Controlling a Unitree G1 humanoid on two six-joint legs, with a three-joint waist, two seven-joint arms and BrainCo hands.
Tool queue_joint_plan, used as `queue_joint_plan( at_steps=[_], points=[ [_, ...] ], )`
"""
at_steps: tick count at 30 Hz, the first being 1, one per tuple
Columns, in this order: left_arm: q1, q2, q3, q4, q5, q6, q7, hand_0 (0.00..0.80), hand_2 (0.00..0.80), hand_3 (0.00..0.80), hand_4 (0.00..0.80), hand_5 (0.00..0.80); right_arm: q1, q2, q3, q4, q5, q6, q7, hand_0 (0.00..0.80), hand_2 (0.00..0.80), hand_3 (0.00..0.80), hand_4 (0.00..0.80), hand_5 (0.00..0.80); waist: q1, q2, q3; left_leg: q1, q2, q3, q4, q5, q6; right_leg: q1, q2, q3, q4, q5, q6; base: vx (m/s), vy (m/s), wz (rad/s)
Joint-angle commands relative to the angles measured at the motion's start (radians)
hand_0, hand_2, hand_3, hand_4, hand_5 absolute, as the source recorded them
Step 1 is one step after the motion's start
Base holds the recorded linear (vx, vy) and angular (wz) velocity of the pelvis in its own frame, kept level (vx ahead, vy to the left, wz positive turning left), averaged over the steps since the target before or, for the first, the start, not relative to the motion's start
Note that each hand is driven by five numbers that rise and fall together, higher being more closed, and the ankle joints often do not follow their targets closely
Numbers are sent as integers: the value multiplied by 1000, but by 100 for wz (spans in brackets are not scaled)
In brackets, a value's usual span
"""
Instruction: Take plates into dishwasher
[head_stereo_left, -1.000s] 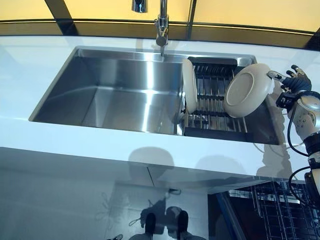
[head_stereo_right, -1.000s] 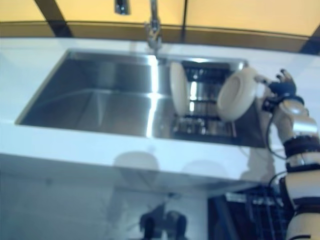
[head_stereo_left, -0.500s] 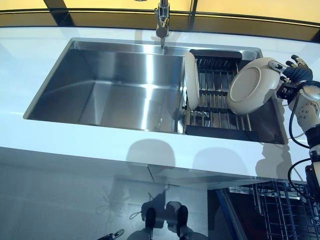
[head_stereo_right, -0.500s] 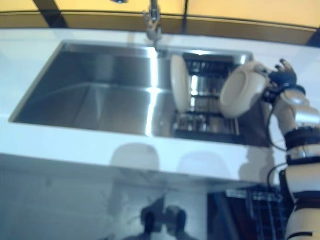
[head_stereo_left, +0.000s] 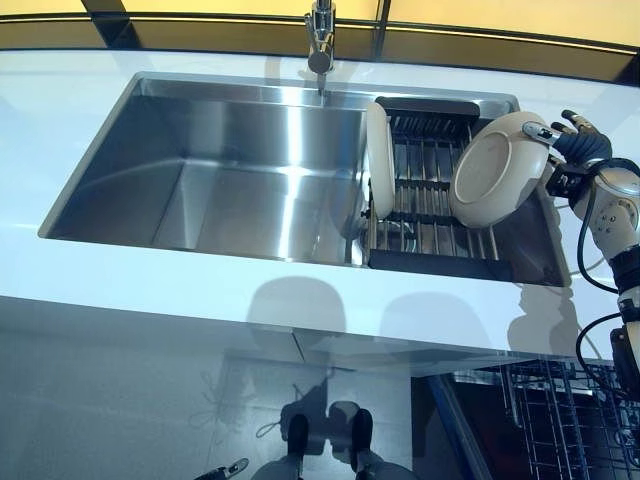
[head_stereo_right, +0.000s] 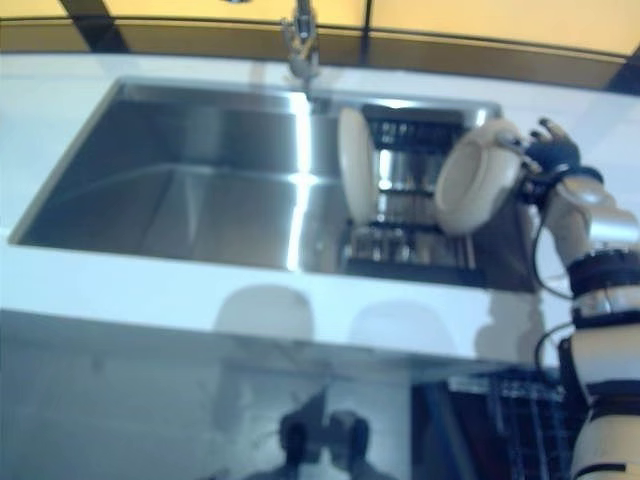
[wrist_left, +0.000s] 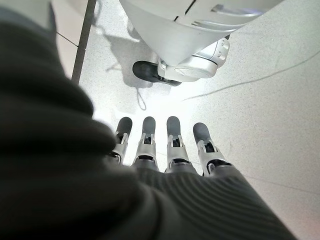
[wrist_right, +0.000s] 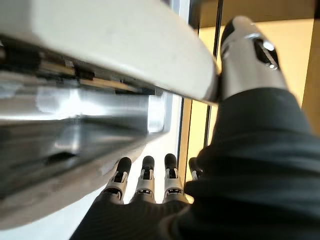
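My right hand (head_stereo_left: 578, 148) has a round cream plate (head_stereo_left: 495, 183) by its rim: in the right wrist view the thumb (wrist_right: 246, 55) presses against the smooth thick edge (wrist_right: 125, 45), while the dark-tipped fingers (wrist_right: 145, 175) run out straight beneath it. I see the plate tilted above the right end of the dark ribbed drying rack (head_stereo_left: 432, 190), its underside turned toward me. A second plate (head_stereo_left: 379, 174) of the same glossy cream stands on edge at the rack's left end, upright between the bars. The rack sits inside the brushed steel sink (head_stereo_left: 230, 170), a deep rectangular basin under a chrome tap (head_stereo_left: 320, 40), set in a pale smooth countertop (head_stereo_left: 150, 290). A wire dishwasher basket (head_stereo_left: 560, 420) shows below the counter at lower right. My left hand (wrist_left: 165, 150) hangs over the speckled floor (wrist_left: 270, 110), fingers straight and empty.
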Motion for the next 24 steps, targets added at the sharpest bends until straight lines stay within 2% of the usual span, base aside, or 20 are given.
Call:
queue_joint_plan(
  at_steps=[1,11,15,18,22,24],
  points=[
    [-9,16,-41,28,7,-9,6,0,0,0,0,0,-60,17,88,-33,-10,49,52,0,0,0,0,0,24,-22,-31,-18,-14,20,-5,-29,6,32,7,-1,-1,-54,20,0,0,0],
    [0,23,-28,22,17,-3,14,0,0,0,0,0,-46,18,171,-72,-134,226,248,0,0,0,0,0,16,-44,-50,0,-15,31,-5,-36,8,47,9,8,-1,-54,22,0,2,0],
    [6,26,-22,16,17,1,15,0,0,0,0,0,-60,4,236,-59,-323,275,348,0,0,0,0,0,17,-53,-56,4,-14,36,-5,-37,7,50,10,11,-1,-54,24,0,0,0],
    [11,27,-24,12,16,2,17,0,0,0,0,0,-102,-12,299,-22,-440,289,413,800,800,800,800,800,22,-59,-59,8,-14,39,-5,-39,8,55,11,11,-1,-54,26,0,0,0],
    [5,32,-26,13,12,2,18,0,0,0,0,0,-176,-11,369,33,-551,316,434,800,800,800,800,800,30,-65,-59,7,-13,39,-5,-37,7,54,12,11,-1,-52,28,0,0,0],
    [4,31,-30,12,7,2,22,0,0,0,0,0,-213,-7,397,58,-573,315,397,800,800,800,800,800,34,-66,-59,9,-13,36,-5,-36,7,56,12,11,-1,-52,29,0,0,0]
  ],
)
